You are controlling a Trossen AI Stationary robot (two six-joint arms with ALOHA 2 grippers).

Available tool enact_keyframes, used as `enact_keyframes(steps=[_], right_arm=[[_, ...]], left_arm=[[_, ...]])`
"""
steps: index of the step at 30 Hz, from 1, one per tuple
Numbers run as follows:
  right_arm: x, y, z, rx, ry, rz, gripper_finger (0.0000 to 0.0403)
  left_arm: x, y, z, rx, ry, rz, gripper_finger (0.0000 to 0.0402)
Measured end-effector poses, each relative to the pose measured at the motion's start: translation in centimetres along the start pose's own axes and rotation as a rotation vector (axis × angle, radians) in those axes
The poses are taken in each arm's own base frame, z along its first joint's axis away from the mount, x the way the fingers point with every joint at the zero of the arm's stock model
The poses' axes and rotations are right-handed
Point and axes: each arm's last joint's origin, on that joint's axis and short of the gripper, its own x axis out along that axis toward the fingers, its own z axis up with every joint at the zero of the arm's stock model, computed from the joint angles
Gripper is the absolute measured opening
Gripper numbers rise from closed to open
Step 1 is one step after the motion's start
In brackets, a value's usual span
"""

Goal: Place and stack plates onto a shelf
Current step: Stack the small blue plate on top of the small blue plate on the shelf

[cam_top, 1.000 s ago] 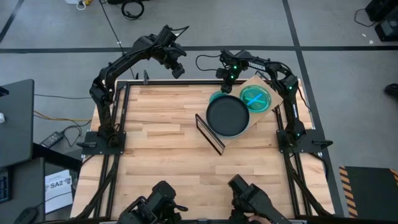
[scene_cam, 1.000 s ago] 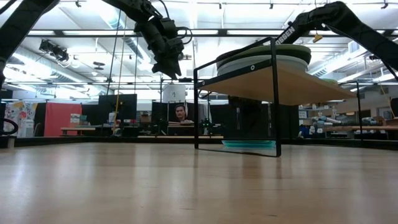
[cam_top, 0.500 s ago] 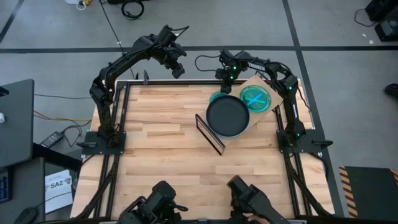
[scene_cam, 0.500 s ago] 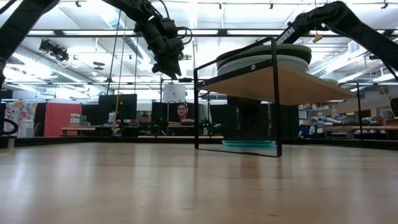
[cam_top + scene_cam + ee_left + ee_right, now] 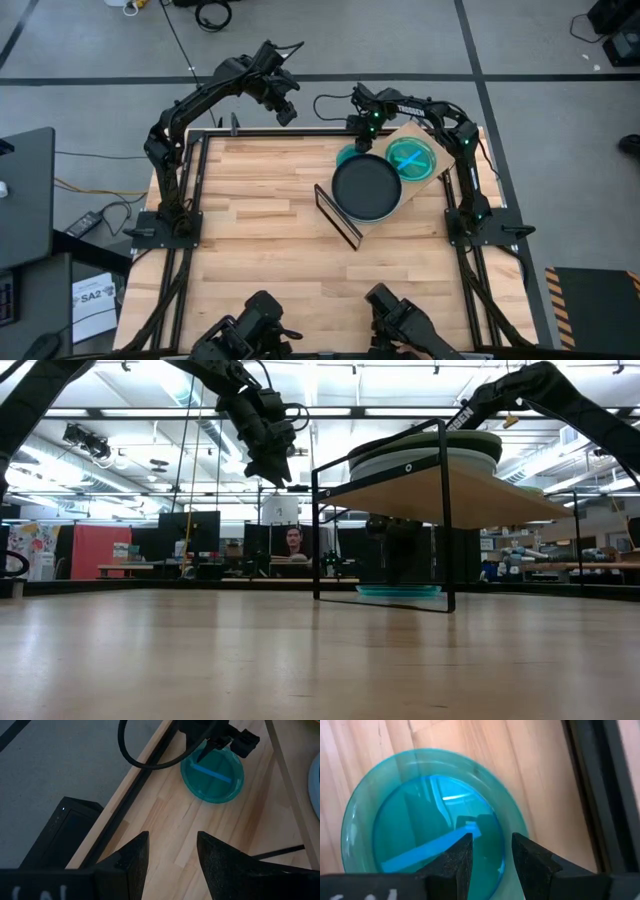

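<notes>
From where I sit, the table (image 5: 260,230) fills most of the overhead picture, and the shelf (image 5: 440,152) stands at its far right corner, its board largely covered. A black plate (image 5: 366,187) tops a stack there; the low view shows pale and green rims beneath it, but I cannot count them. Beside it on the board lies a smaller teal plate (image 5: 412,158). Another teal plate (image 5: 212,775) lies on the table, half hidden under the shelf from above. The right end effector (image 5: 487,851) hangs just over this plate, fingers spread with a gap between them, holding nothing; whether they touch the plate I cannot tell. The left end effector (image 5: 170,851) waits high beyond the table's far edge, fingers spread and empty.
</notes>
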Motion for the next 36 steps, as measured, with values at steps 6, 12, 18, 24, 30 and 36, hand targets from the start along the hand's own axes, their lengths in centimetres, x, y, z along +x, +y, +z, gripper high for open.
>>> enact_keyframes(steps=[6, 12, 18, 24, 30, 36], right_arm=[[0.0, 0.0, 0.0, 0.001, -0.003, -0.003, 0.0143], [0.0, 0.0, 0.1, 0.0, -0.005, 0.0, 0.0143], [-0.4, 0.0, 0.5, -0.006, -0.019, -0.007, 0.0143], [-1.3, -0.4, 1.6, -0.034, -0.081, -0.047, 0.0143], [-1.3, -0.5, 1.7, -0.036, -0.087, -0.057, 0.0143], [-0.6, -0.6, 1.2, -0.052, -0.089, -0.06, 0.0143]], left_arm=[[0.0, 0.0, 0.0, 0.0, 0.0, 0.0, 0.0172], [0.0, 0.0, 0.0, 0.0, 0.0, 0.0, 0.0172], [0.0, 0.0, 0.0, 0.0, 0.0, 0.0, 0.0172], [0.0, 0.0, 0.0, 0.0, -0.001, 0.0, 0.0172], [0.0, 0.0, 0.0, 0.0, 0.0, 0.0, 0.0172], [0.0, 0.0, 0.0, 0.0, 0.0, 0.0, 0.0172]])
